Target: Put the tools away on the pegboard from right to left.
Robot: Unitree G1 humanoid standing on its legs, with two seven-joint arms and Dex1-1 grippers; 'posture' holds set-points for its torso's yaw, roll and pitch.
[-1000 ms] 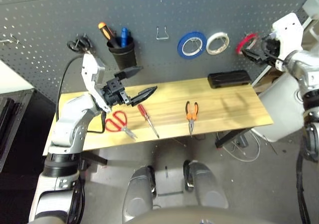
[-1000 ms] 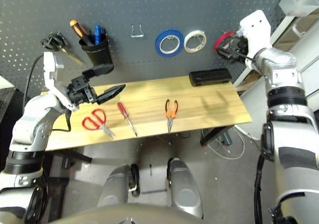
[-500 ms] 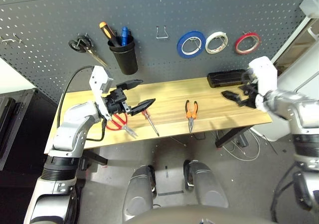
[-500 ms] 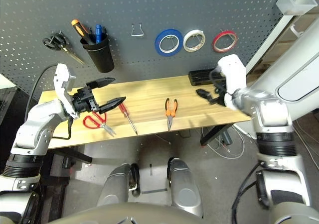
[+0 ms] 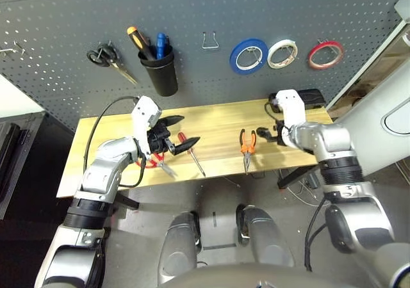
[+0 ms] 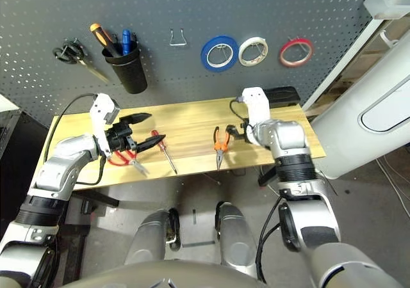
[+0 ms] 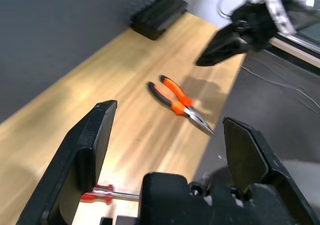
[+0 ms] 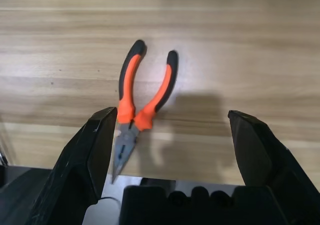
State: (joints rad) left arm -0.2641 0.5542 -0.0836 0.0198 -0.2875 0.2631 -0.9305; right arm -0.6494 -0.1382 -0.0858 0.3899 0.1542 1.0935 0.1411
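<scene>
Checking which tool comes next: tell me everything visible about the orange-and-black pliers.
The pliers are needle-nose, with orange grips turning black at the handle ends and bare grey metal jaws that look closed. They lie flat on the wooden table, handles slightly spread toward the pegboard, tip at the table's near edge. The open right gripper hovers beside them; nothing touches them.

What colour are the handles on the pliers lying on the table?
The pliers have orange handles with black edges and tips; the right wrist view shows them best.

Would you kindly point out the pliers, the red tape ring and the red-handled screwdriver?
pliers [image 8: 134,93]: right wrist view, left orange handle.
red tape ring [image 5: 325,54]: left eye view, lower band.
red-handled screwdriver [image 6: 155,139]: right eye view, handle.
</scene>
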